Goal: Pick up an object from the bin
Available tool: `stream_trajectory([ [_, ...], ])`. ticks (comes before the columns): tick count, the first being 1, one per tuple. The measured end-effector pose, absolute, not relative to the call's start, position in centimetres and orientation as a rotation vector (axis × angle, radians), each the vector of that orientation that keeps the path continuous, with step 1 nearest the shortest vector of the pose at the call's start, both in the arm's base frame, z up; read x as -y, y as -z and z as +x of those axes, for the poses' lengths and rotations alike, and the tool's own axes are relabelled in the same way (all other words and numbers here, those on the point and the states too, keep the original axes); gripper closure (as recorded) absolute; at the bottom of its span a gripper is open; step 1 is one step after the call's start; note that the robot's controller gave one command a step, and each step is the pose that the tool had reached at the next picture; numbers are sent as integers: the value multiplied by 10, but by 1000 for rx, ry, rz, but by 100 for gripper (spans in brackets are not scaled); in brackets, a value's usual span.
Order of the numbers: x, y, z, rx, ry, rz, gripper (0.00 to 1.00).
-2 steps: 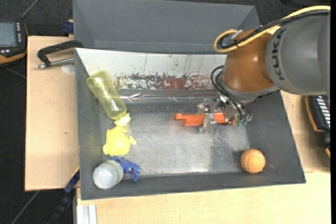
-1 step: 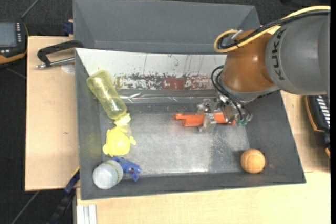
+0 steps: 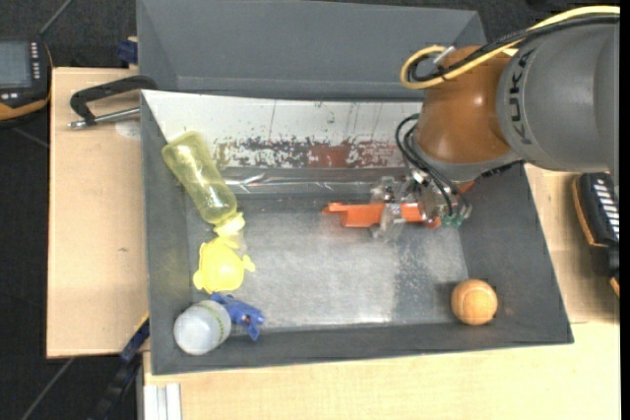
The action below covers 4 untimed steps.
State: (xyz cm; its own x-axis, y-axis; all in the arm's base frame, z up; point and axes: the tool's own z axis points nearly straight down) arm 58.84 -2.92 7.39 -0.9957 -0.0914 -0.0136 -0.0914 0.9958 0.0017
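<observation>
Orange-covered wrist point(image 3: 458, 113) hangs over the gripper point(image 3: 399, 214), which sits at the right end of a flat orange piece point(image 3: 346, 210); whether it is clenched cannot be told.

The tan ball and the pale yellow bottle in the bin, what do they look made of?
The tan ball: probably wood, matte, with an even brownish surface. The pale yellow bottle: likely translucent plastic, glossy; light passes through it.

Matt grey metal bin point(image 3: 295, 44), translucent yellow plastic bottle point(image 3: 200, 177), smooth wooden ball point(image 3: 474, 301), glossy orange plastic tool point(image 3: 356, 211)
</observation>
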Motion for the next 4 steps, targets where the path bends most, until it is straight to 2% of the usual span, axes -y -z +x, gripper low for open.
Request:
stream_trajectory([
  [1,37,-91,593,-3124,-4,-84,100],
  [2,32,-130,589,-3125,-6,-18,100],
  [3,37,-195,585,-3125,-6,-15,100],
  [4,36,-236,593,-3117,-6,-82,100],
])
